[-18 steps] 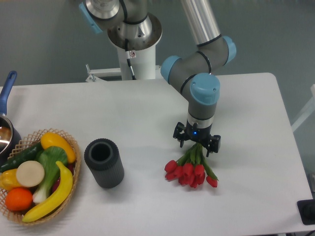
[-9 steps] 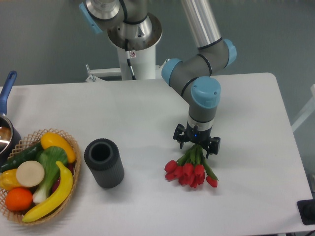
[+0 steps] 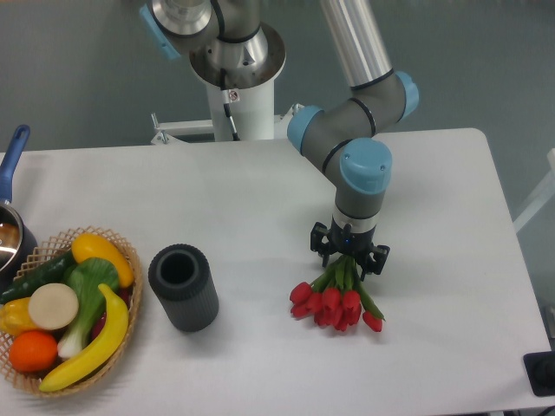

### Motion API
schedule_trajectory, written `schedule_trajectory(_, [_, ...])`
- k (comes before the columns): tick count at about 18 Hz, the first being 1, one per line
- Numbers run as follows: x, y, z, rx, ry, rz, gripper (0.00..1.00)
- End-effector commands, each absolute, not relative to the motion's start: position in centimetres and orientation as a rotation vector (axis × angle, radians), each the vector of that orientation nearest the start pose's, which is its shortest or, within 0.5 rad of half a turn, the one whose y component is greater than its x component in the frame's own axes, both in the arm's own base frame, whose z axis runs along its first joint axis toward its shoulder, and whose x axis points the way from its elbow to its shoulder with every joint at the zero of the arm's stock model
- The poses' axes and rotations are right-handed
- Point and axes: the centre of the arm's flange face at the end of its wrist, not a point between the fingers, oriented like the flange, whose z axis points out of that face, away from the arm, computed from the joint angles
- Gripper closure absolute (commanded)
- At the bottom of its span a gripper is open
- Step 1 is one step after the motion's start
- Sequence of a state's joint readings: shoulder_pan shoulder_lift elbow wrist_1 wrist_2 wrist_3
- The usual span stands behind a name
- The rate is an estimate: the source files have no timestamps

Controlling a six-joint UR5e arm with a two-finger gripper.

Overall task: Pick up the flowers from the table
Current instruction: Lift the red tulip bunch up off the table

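Tool has narrowed since earlier — now pinching flowers at the stems.

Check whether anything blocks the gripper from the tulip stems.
Nothing visible does. The gripper sits directly over the stems of the tulips; the grey vase stands well off beside the fruit basket.
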State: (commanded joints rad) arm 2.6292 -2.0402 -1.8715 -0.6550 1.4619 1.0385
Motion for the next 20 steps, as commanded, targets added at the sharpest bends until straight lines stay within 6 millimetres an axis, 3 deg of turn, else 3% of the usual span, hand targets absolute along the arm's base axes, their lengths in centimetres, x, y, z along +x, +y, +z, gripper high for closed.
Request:
schedule_trajectory(2, [-44.2, 41.4, 18.6, -2.971, -0.02, 0.111, 0.63])
schedule_trajectory(3, [-44.2, 41.4, 18.7, -2.97, -0.02, 0.113, 0.66])
schedule_trajectory(6, [-44.6, 41.5, 19.2, -2.952, -0.024, 0.115, 0.73])
schedule_trajectory(12, [-45.1, 41.2, 20.6, -2.939, -0.035, 0.137, 0.73])
schedule_trajectory(16, [-44.9, 40.9, 26.4, -2.861, -0.03, 0.238, 0.72])
schedule_trajectory(20, [-43.7, 41.1, 33.5, -2.725, -0.006, 0.323, 0.72])
